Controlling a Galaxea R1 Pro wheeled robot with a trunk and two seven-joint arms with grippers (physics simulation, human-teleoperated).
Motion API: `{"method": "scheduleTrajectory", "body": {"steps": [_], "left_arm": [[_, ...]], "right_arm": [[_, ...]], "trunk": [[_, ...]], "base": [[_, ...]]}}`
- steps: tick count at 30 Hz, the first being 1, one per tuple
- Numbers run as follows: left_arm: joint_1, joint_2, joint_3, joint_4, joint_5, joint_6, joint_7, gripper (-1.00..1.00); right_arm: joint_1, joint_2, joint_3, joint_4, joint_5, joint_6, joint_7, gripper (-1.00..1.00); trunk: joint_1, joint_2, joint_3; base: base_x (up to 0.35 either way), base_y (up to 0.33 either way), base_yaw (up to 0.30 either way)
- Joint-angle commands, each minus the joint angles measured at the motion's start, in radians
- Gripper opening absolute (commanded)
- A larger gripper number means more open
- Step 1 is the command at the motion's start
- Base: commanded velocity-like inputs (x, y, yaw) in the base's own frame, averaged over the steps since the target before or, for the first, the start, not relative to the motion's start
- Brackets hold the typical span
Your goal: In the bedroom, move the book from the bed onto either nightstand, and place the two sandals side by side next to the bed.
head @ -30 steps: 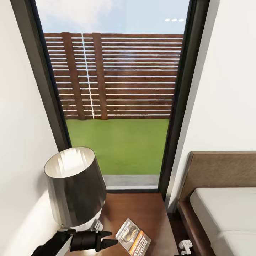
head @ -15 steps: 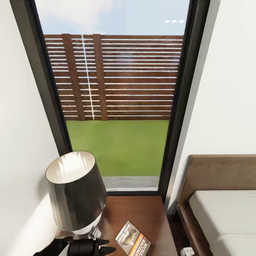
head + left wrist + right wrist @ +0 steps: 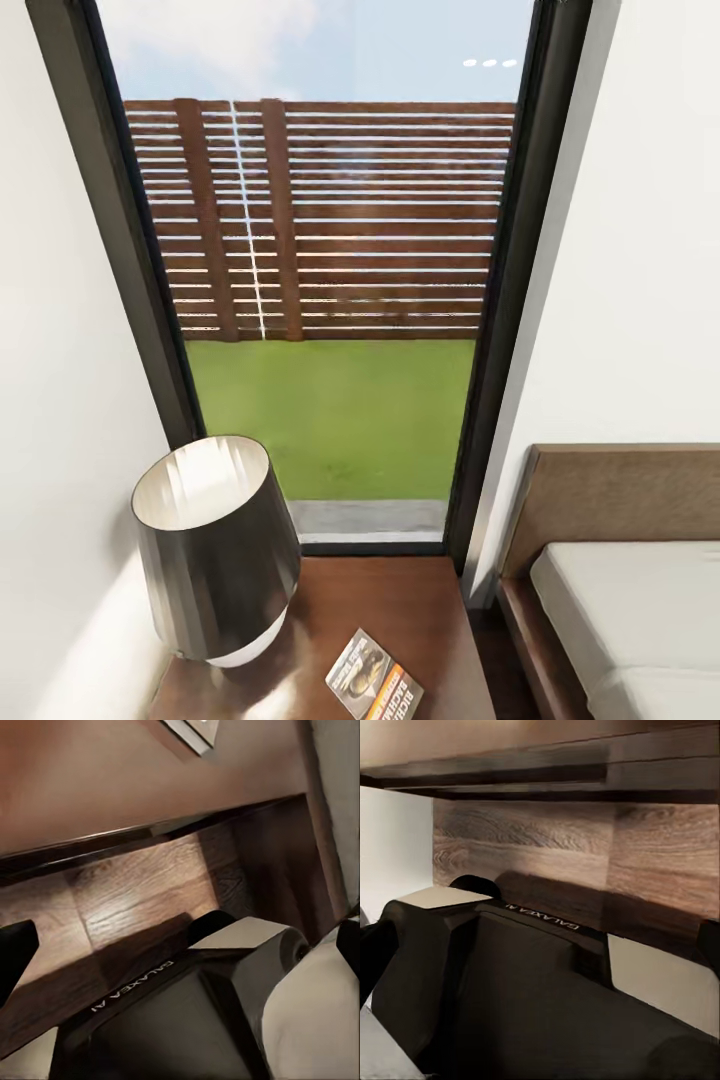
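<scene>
A: Head view: the thin dark grey paperback book [image 3: 374, 688] with an orange band lies flat on the small dark-brown wooden nightstand [image 3: 400, 610], right of a dark-shaded lamp [image 3: 215, 550]; the bed's light grey mattress [image 3: 630, 620] is at right.

B: Wrist views: the robot's black base [image 3: 172, 1027] over wood-plank floor [image 3: 142, 889]. Each pincer's opening cannot be judged.

Dark wood-plank floor [image 3: 585, 862] beneath dark brown wooden edge [image 3: 510, 776]. Black robot base with white "GALAXEA" lettering [image 3: 532, 975] close below; white panel [image 3: 660, 982] on it. Black fingertips [image 3: 375, 952] at frame sides, wide apart.
</scene>
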Motion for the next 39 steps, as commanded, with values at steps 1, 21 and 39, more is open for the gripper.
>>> {"method": "scheduleTrajectory", "body": {"steps": [1, 21, 39], "left_arm": [[0.006, -0.007, -0.008, 0.001, 0.006, -0.007, 0.032, 1.00], [0.092, -0.025, -0.007, 0.002, 0.009, -0.005, 0.386, 1.00], [0.092, -0.023, -0.005, 0.002, 0.009, -0.007, 0.396, 1.00]], "right_arm": [[0.020, 0.000, -0.001, 0.005, -0.005, -0.004, 0.002, 1.00], [0.072, 0.001, -0.008, 0.002, -0.008, -0.002, -0.190, 1.00], [0.072, 0.005, -0.003, 0.002, -0.008, -0.001, -0.190, 1.00]], "trunk": [[-0.004, 0.007, 0.002], [-0.008, 0.014, 0.005], [-0.008, 0.014, 0.005]], "base": [[0.000, 0.000, 0.000], [0.000, 0.000, 0.000], [0.000, 0.000, 0.000]]}}
